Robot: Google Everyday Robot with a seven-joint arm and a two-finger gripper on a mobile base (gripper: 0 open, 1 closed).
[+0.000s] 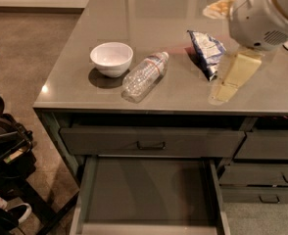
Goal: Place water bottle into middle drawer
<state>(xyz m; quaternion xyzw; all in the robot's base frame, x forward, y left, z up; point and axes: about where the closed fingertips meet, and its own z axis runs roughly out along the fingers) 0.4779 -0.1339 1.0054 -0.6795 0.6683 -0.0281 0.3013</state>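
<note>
The water bottle [144,75] lies on its side on the grey counter [85,89], its white cap pointing up-right, just right of the white bowl [111,58]. The middle drawer [149,190] is pulled out below the counter's front edge, and its flat interior holds nothing. My gripper [221,93] hangs from the white arm housing [261,13] at the upper right. It is cream-coloured and points down-left over the counter. It is well to the right of the bottle, beside the snack bag, and holds nothing I can see.
A blue-white snack bag [207,50] lies between the bottle and my gripper. The top drawer [151,145] with its bar handle is closed. Narrower drawers [266,148] are at the right. Dark bags and gear [7,151] stand on the floor at the left.
</note>
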